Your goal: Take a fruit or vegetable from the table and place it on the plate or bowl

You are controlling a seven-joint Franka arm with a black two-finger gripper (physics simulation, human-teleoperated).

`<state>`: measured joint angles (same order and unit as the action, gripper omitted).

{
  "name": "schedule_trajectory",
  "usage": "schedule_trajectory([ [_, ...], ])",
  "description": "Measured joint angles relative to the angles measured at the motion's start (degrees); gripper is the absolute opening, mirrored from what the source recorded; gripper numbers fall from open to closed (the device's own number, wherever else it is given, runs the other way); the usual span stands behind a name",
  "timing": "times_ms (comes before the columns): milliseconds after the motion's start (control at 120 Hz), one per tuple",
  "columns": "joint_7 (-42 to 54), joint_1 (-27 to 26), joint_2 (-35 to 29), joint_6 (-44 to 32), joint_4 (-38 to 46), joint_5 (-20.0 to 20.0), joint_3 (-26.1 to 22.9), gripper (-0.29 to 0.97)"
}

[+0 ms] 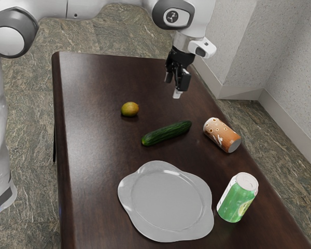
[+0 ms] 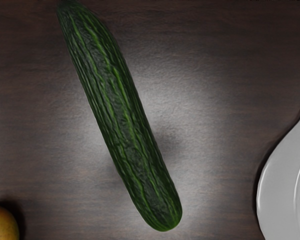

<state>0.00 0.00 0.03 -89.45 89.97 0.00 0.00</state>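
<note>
**A:** Status from the exterior view?

**B:** Nothing done yet. The gripper (image 1: 177, 88) hangs in the upper middle of the frame, above the surface (image 1: 93, 155). Its fingers are spread with nothing between them. The cucumber (image 1: 166, 133) lies flat mid-frame, below the gripper and a bit toward the exterior view's left. The plate (image 1: 166, 201) sits bare in the lower middle, near the cucumber but not touching it.

**A:** Other candidates?

**B:** One yellow-green fruit (image 1: 129, 109), up and toward the exterior view's left of the cucumber. There's also an orange can (image 1: 222, 135) on its side at the exterior view's right and a green can (image 1: 238, 197) just beside the plate. I'd ignore both cans.

**A:** So what's left?

**B:** Everything, as I read it: descend, grasp, lift, carry, release on the plate.

**A:** Wrist view?

**B:** The cucumber (image 2: 121, 115) is right under the hand and runs diagonally across the picture. It sits between the yellow-green fruit (image 2: 0, 225) and the plate (image 2: 290, 190) rim, touching neither. Looks like the cucumber is the target.

**A:** How does it look?

**B:** Long and slim, dark green, with lighter lengthwise streaks and a ribbed, bumpy skin. Both ends are rounded and it has a slight curve. It looks firm. My guess is a grasp across the middle, square to its length, holds best. It's round, so it may roll if nudged off-centre.
</note>
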Motion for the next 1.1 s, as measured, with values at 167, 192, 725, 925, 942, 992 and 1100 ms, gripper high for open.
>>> schedule_trajectory([
  [167,0.0,7.2,3.8,4.4,-12.4,0.6,-6.8,0.68],
  [192,0.0,7.4,3.8,5.1,-12.7,0.7,-6.8,0.68],
  [725,-4.5,11.3,4.5,11.6,-2.3,0.6,-4.6,0.68],
  [925,-4.5,11.3,3.3,7.2,4.3,0.3,-4.4,0.68],
  [942,-4.5,11.3,3.2,6.7,4.8,0.3,-4.4,0.68],
  [992,-4.5,11.4,3.1,5.0,6.6,0.3,-4.4,0.68],
  [1100,-4.5,11.6,2.8,1.5,9.3,-0.5,-4.4,0.68],
])
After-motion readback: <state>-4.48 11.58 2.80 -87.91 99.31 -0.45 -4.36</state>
